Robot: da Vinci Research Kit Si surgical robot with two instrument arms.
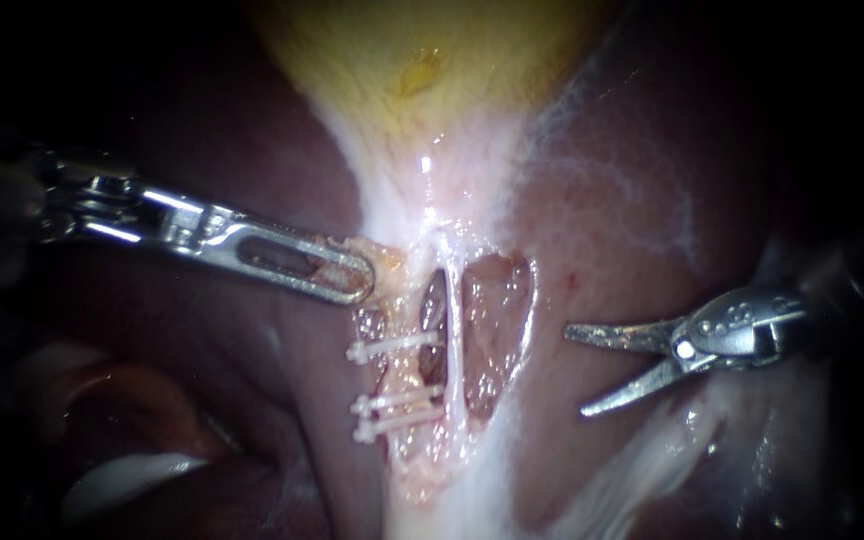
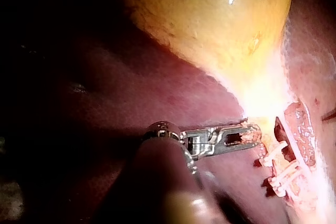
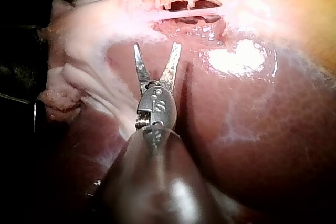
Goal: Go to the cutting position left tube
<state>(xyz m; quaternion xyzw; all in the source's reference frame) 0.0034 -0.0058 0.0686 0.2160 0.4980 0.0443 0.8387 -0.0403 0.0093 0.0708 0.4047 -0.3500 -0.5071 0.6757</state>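
Here, the left instrument (image 1: 350,282) reaches in over the liver (image 1: 202,400), its jaws closed on a shred of yellowish tissue (image 1: 384,260) at the neck of the gallbladder (image 1: 422,60). Just beside them lies the left tube (image 1: 433,318), crossed by three white clips (image 1: 392,347), with a thin pale tube (image 1: 455,360) alongside. Well apart, the right instrument (image 1: 576,371) hovers over liver, jaws wide open, holding nothing.

A surgical bench, shown by liver (image 1: 632,230), gallbladder (image 1: 422,50) and white clips (image 1: 392,347)
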